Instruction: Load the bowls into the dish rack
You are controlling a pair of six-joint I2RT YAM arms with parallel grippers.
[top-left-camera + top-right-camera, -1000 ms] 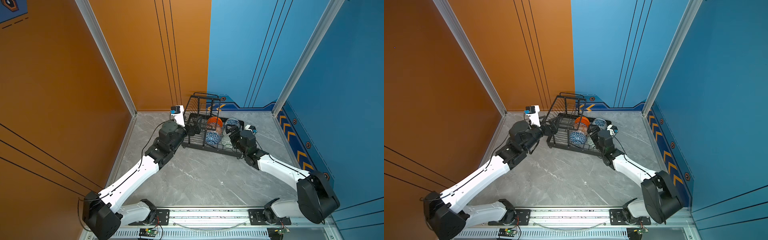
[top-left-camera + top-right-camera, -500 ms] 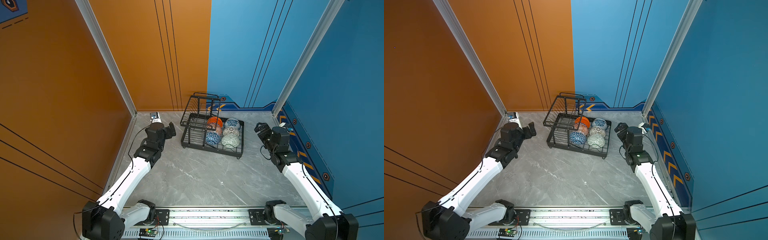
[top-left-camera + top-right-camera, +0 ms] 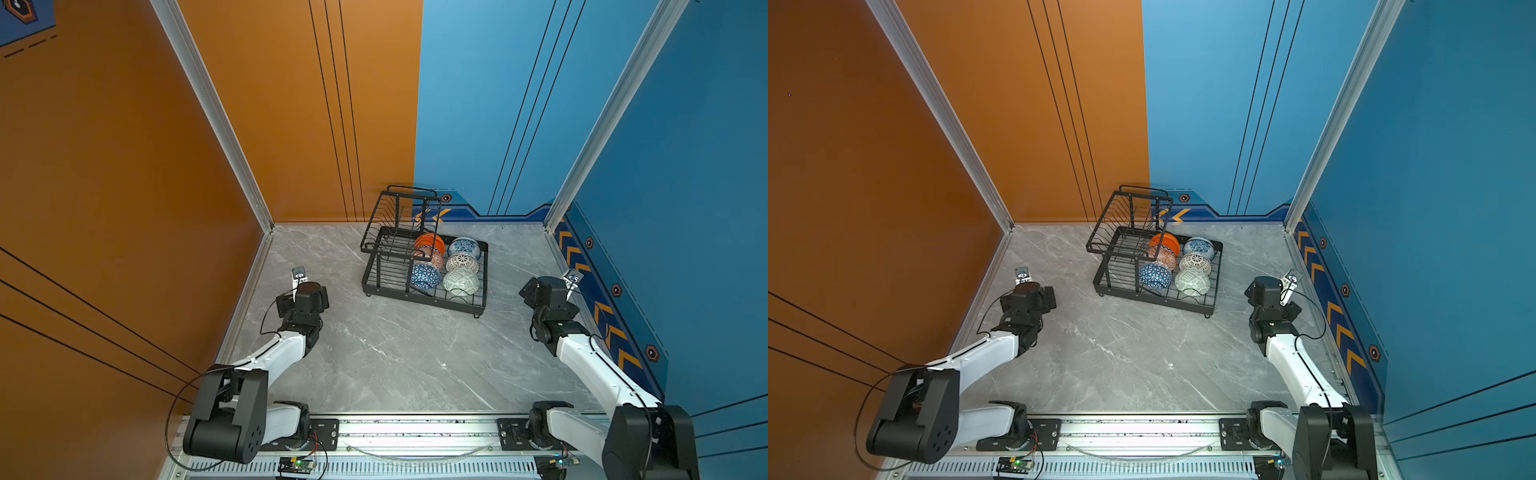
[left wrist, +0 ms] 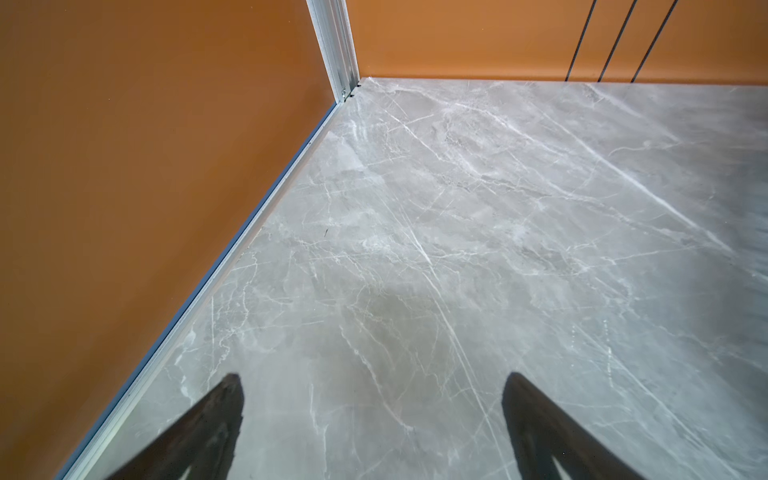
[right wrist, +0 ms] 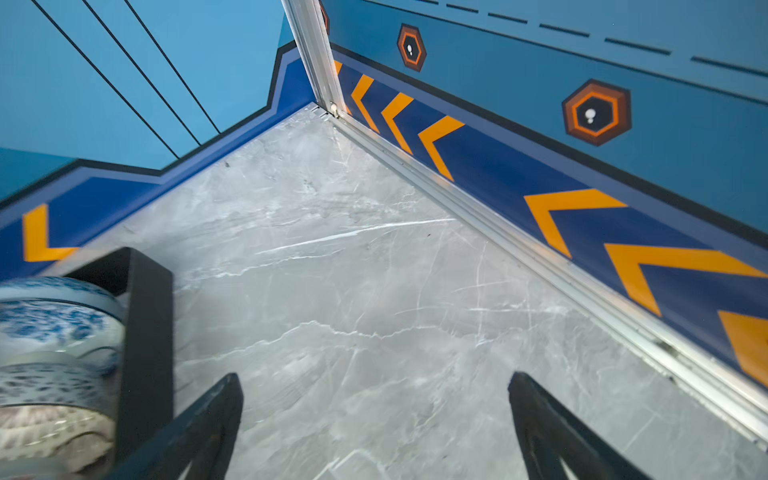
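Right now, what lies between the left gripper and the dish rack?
Nothing: between left gripper and dish rack, only bare grey tabletop, seen in both top views.

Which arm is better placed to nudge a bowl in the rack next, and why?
Probably right: the bowls fill the right half of the dish rack, nearer the right fingers, whose wrist view shows the floral bowl. The left fingers face only tabletop.

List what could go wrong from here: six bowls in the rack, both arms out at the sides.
1. The bowls sit packed in two tight rows; a bump to the dish rack could knock them together.
2. The right gripper is open beside the rack's corner; swinging inward might catch its frame.
3. The left gripper is near the orange wall; a wide move may scrape it.
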